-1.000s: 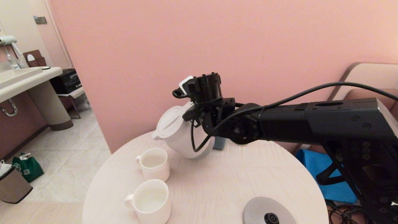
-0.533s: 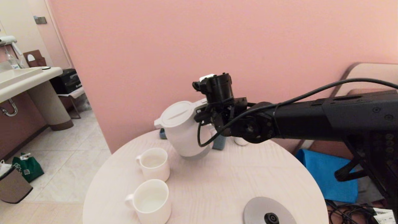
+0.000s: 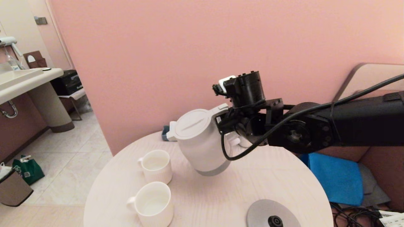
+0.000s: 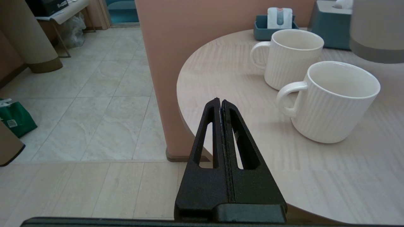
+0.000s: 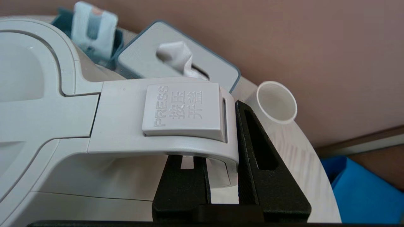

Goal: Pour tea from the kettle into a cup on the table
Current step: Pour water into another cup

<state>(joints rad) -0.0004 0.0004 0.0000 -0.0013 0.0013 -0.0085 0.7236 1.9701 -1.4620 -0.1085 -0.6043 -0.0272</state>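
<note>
The white kettle (image 3: 202, 145) hangs a little above the round pale table (image 3: 252, 183), leaning slightly, its spout pointing left. My right gripper (image 3: 228, 123) is shut on the kettle's handle (image 5: 126, 119), one finger under it and one (image 5: 252, 142) outside it. Two white cups stand left of the kettle: the far cup (image 3: 156, 165) and the near cup (image 3: 153, 203); the spout is over neither. My left gripper (image 4: 220, 101) is shut and empty, low by the table's left edge, with the near cup (image 4: 337, 101) and far cup (image 4: 293, 58) beyond it.
The grey base disc (image 3: 271, 214) lies at the table's front right. At the back stand a teal tissue box (image 5: 176, 60), a small teal tray with sachets (image 5: 91, 28) and a white tumbler (image 5: 277, 101). A pink wall is close behind.
The kettle was tipped spout-down near the far cup a second ago. It has since come back nearly upright and moved right and toward me with the right arm.
</note>
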